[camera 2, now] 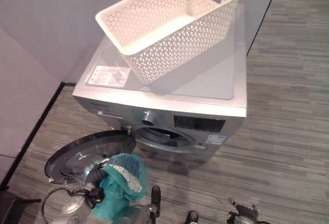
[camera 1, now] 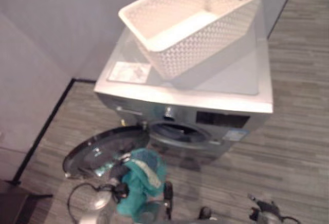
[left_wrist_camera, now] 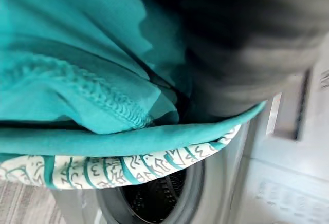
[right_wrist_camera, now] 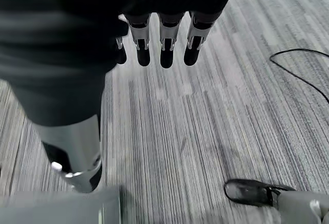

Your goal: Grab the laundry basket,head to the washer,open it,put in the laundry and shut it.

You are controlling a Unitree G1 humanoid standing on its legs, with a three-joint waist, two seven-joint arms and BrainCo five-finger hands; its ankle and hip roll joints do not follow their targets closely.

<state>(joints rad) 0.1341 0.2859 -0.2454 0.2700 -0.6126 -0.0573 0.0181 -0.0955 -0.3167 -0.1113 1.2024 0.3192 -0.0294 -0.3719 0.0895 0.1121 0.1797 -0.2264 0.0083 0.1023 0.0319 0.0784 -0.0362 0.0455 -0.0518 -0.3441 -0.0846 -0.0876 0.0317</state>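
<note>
in front of the washer point(camera 2: 169, 106), the door point(camera 2: 85, 154) hangs swung wide to the robot's left and the drum mouth point(camera 2: 164, 136) stands dark and open. the basket point(camera 2: 169, 21) sits tilted on the washer's top, and what shows of its inside looks bare. the laundry point(camera 2: 121, 183), a teal bundle with a pale patterned band, is up at the left hand point(camera 2: 97, 192), just before and below the drum mouth and beside the open door. from the left wrist the cloth drapes across everything near, with the drum's dark rim just past it; the fingers are buried in the folds, so i cannot tell how they close, though the bundle seems to hang from that hand. the right hand point(right_wrist_camera: 162, 44) hangs low over the floor point(right_wrist_camera: 216, 116), fingers straight and slack, holding nothing. so the step in hand looks to be the loading: basket fetched, door open, clothes not yet inside. the next move, i'd judge, calls for carrying the bundle forward and a little up through the mouth, deep enough that no trailing edge hangs over the rim, then letting go. after that the door, lying far round to the left, needs swinging back and pressing shut.
</note>
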